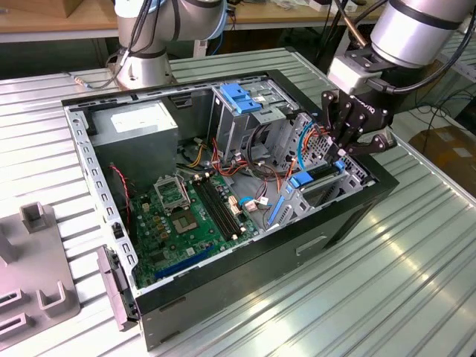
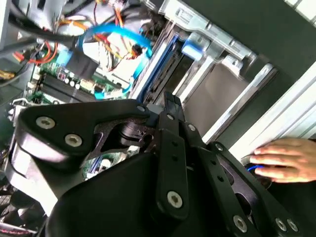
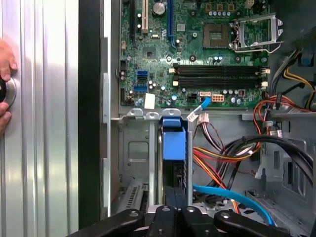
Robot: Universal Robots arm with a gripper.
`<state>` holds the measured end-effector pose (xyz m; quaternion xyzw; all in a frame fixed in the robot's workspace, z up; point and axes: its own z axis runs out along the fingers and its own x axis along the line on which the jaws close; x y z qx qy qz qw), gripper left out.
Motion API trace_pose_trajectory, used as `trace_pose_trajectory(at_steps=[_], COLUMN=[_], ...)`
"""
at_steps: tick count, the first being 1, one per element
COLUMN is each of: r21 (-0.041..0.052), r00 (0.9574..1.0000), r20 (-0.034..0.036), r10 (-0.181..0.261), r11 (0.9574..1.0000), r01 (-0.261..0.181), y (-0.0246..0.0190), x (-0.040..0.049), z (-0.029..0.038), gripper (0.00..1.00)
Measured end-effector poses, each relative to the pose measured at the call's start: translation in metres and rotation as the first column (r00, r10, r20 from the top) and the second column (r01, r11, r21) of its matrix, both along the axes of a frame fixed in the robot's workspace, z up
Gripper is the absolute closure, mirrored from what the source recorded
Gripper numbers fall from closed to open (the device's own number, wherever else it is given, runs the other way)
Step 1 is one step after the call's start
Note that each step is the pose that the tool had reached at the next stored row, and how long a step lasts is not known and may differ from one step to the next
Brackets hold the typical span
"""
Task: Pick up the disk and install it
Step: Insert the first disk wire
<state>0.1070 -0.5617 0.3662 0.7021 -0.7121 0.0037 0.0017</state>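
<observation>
One disk (image 3: pixel 174 143) stood on edge in the drive bay (image 3: pixel 136 148). The gripper (image 3: pixel 176 193) looked pinched on its rear end. Judged rigid, dense and shock-sensitive; best held across the blue rails, not the tab.

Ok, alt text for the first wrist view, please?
The end effector is at the blue-tabbed disk, which stands in the drive bay of an open computer case, next to the motherboard. A person's hand is on the ribbed table outside.
</observation>
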Motion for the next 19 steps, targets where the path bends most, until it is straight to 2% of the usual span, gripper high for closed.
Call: trace_pose_trajectory(at_steps=[3,7,10,14,15,16,19], r21=[-0.0002,-0.0037,-0.0084,-0.0195,-0.0284,-0.0285,-0.0292], r00=[1.0,1.0,1.0,0.9998,0.9998,0.9999,0.9995], r20=[0.0,0.0,0.0014,0.0029,0.003,0.003,0.0045], r10=[-0.001,-0.001,-0.008,-0.017,-0.017,-0.011,0.032], r11=[1.0,1.0,0.9999,0.9997,0.9994,0.9995,0.9991], r01=[0.001,0.001,0.008,0.017,0.018,0.011,-0.032], y=[0.0024,0.0041,0.0064,0.0155,0.0222,0.0265,0.0278], x=[0.0103,0.0161,0.0233,0.0289,0.0299,0.0301,0.0303], z=[0.0011,0.0061,0.0125,0.0192,0.0192,0.0193,0.0192], gripper=[0.89,0.89,0.89,0.89,0.89,0.89,0.89])
